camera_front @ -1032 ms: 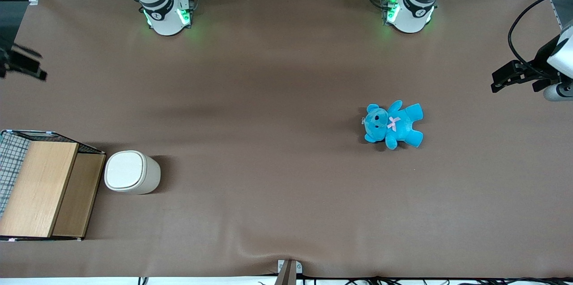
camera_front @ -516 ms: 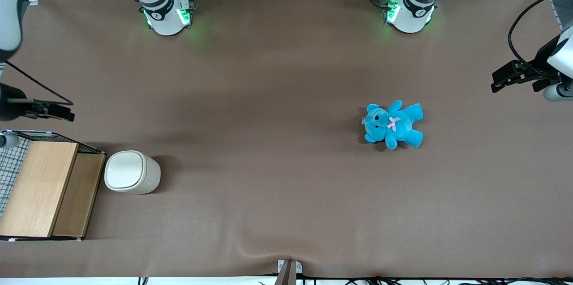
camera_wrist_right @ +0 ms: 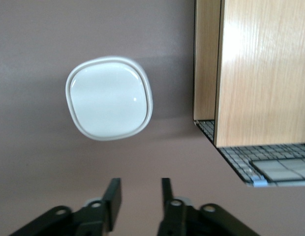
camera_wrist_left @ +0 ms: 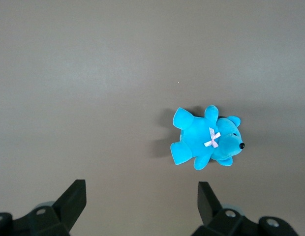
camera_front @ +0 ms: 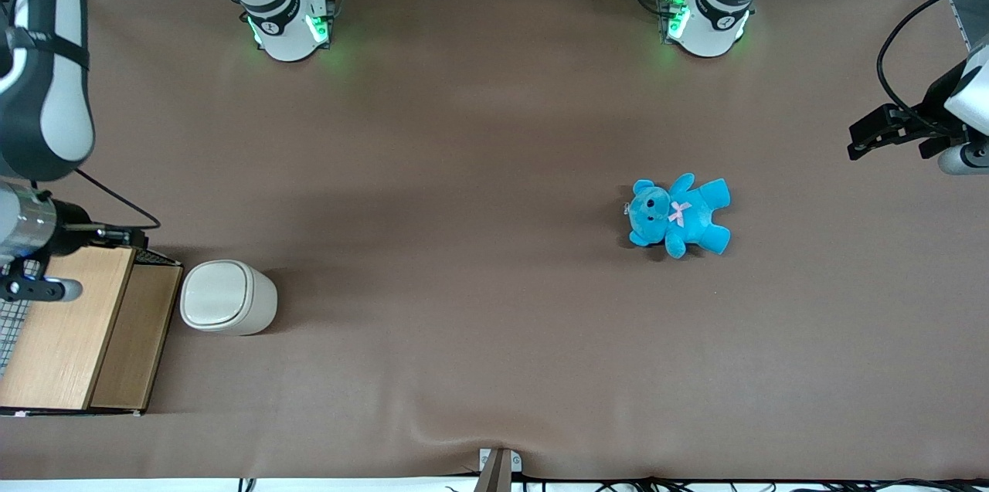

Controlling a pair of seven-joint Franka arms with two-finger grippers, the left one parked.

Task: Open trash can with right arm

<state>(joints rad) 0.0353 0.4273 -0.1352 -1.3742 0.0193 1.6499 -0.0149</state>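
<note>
The cream-white trash can stands on the brown table with its flat lid shut, beside the wooden-topped wire rack. In the right wrist view the lid shows from above, a little ahead of the fingertips. My right arm reaches in at the working arm's end of the table. Its gripper hangs high over the rack's edge, a little farther from the front camera than the can and touching nothing. In the wrist view the gripper is open and empty.
The wooden-topped wire rack stands right beside the can and also shows in the right wrist view. A blue teddy bear lies toward the parked arm's end, seen too in the left wrist view.
My right arm has swung in from the table's edge and come down, so the gripper now hangs over the rack's edge close to the can. The can and bear have not moved.
</note>
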